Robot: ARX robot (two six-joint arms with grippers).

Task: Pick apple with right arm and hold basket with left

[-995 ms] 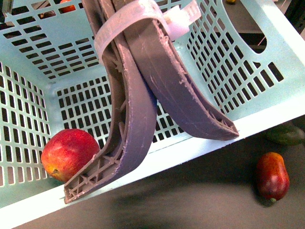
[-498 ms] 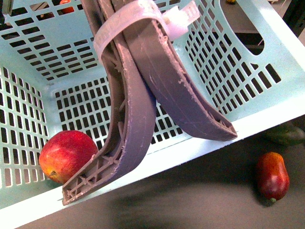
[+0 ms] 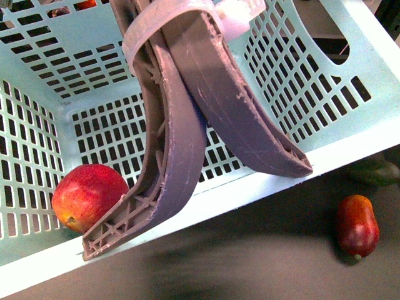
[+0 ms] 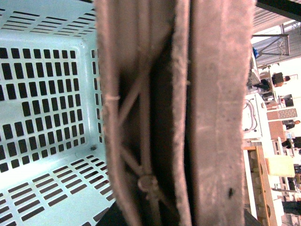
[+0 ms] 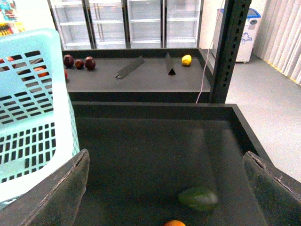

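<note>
The basket, pale turquoise plastic with slotted lattice walls, sits tilted. Its two curved grey-brown handles are bound together near their top by a white tie. The apple, round and red with a yellowish patch, lies inside in the near left corner.

Smooth pale turquoise plastic basket; its grey-brown plastic handles are matt and scuffed; the apple skin is glossy.

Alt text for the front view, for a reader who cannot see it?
A tilted turquoise basket fills the frame, its two grey-brown handles tied together in front. A red apple lies inside at lower left; a dark-red oval fruit and a green fruit lie outside at right.
</note>
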